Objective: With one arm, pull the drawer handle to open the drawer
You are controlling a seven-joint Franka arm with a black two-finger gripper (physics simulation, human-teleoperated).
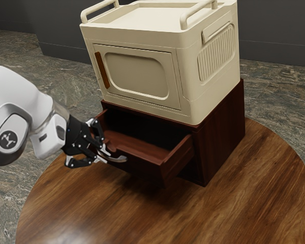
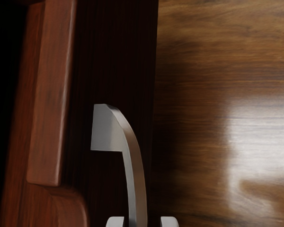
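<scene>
Two fingertips (image 2: 169, 222) of the claw (image 1: 106, 153) stand spread apart, handle (image 1: 118, 159) b/w them, w/ a gap each side per wrist view. That view cuts the handle off at its edge; in ext. view, the claw hides part. Drawer (image 1: 180, 154) is partway out, its back lost in shadow. Ext. view adds cabinet (image 1: 221, 132), w/ beige box (image 1: 137, 76) atop.

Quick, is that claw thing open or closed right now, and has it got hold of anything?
Gripper: open, around the handle but not clamped on it.
</scene>
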